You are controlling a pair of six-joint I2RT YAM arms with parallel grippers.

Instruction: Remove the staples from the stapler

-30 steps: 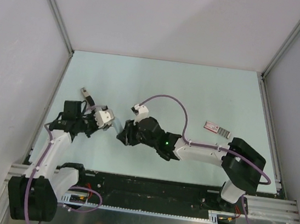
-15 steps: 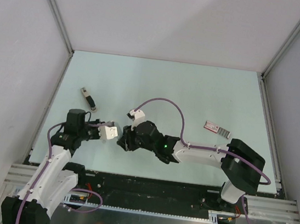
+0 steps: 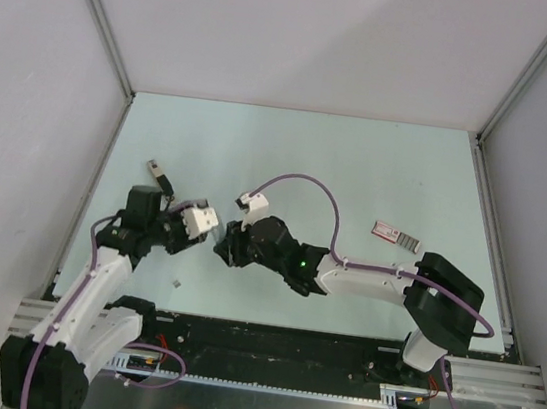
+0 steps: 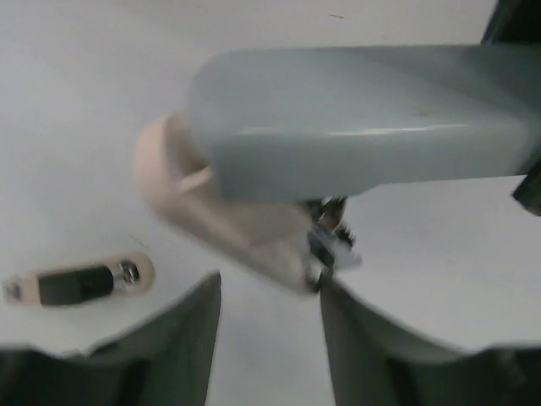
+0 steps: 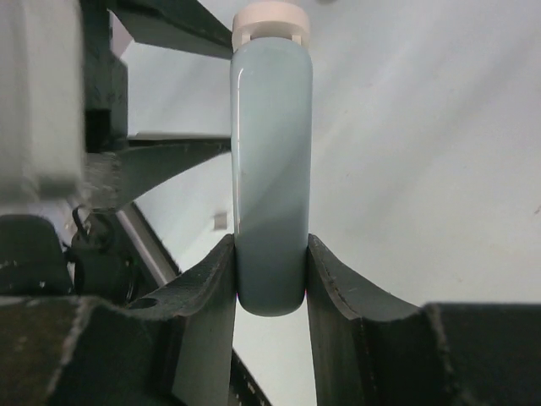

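My right gripper (image 5: 270, 279) is shut on the rear end of the stapler (image 5: 270, 152), a pale blue body on a pinkish base. In the left wrist view the stapler (image 4: 363, 118) hangs above the table with metal parts showing at its mouth. My left gripper (image 4: 270, 292) is open just below that mouth, with nothing between its fingers. From above, the two grippers meet nose to nose: left gripper (image 3: 213, 237), right gripper (image 3: 227, 249). The stapler shows in part between them there. A tiny grey piece (image 3: 176, 280) lies on the table below the left gripper.
A small slim black and silvery piece (image 3: 161, 178) lies at the left of the table; it also shows in the left wrist view as the black piece (image 4: 76, 282). A flat pinkish box (image 3: 395, 236) lies at the right. The walls of the enclosure (image 3: 96, 20) surround the table.
My left gripper has gone from shut to open and shifted slightly left and back. A tiny grey piece now lies on the table near the front edge. The right gripper keeps its hold.
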